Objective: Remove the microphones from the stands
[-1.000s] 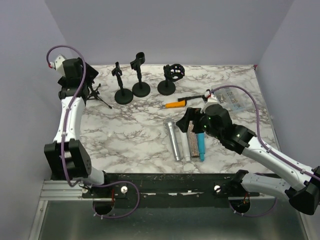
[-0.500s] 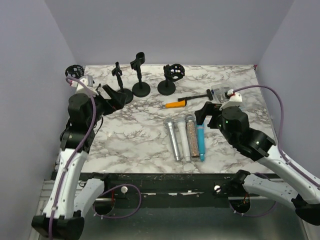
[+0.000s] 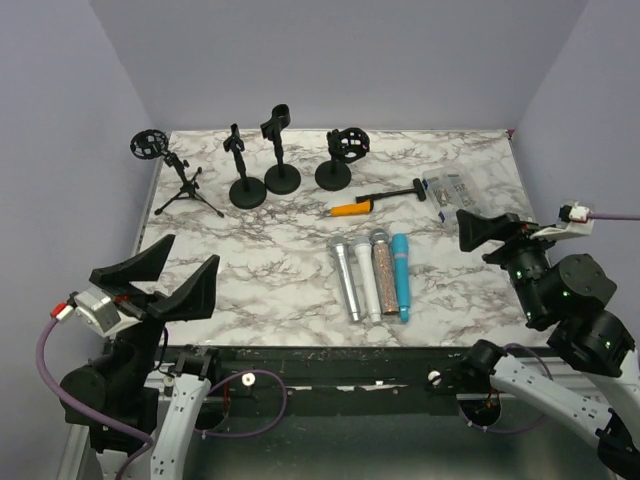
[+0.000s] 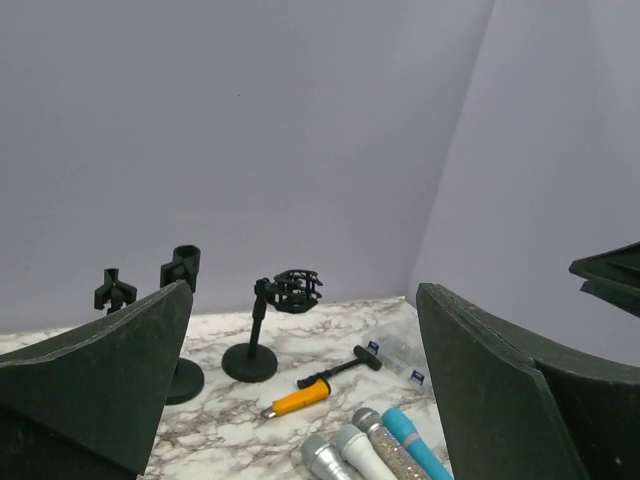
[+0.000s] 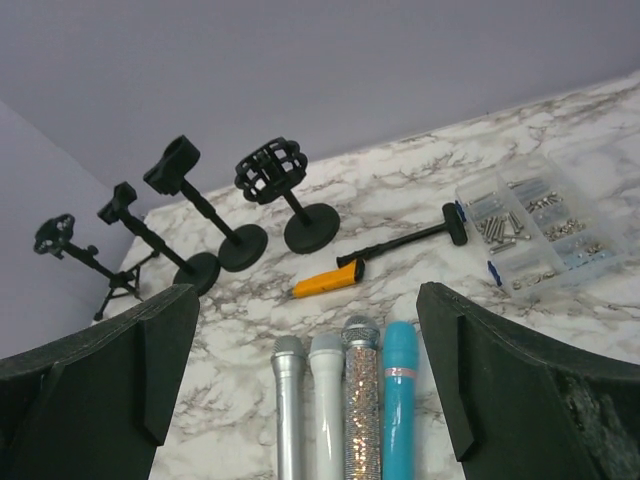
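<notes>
Both arms have risen higher above the desk (image 3: 270, 250) since a second ago. The left gripper (image 3: 165, 280) has left the tripod stand (image 3: 180, 185) at the far left corner, and the right gripper (image 3: 492, 235) has lifted off the row of microphones. Both sets of fingers stand wide apart and hold nothing, which the wrist views confirm.

The blue microphone (image 3: 401, 275), where the right arm was working, now lies flat on the desk near the middle. It is the rightmost of four, beside the glitter microphone (image 3: 383, 272), the white microphone (image 3: 365, 280) and the silver microphone (image 3: 346, 278). Their long axes run from far edge to near edge, heads pointing far. The row lies to the left of my right fingers and well right of my left ones, so the right arm is nearer.

None of the stands along the far edge, including the shock-mount stand (image 3: 338, 160), carries a microphone, so I judge the removal done.

From above I can make out only one right finger clearly. Both wrist views cut off the tails of the microphones, and the left wrist view leaves out the tripod stand.
</notes>
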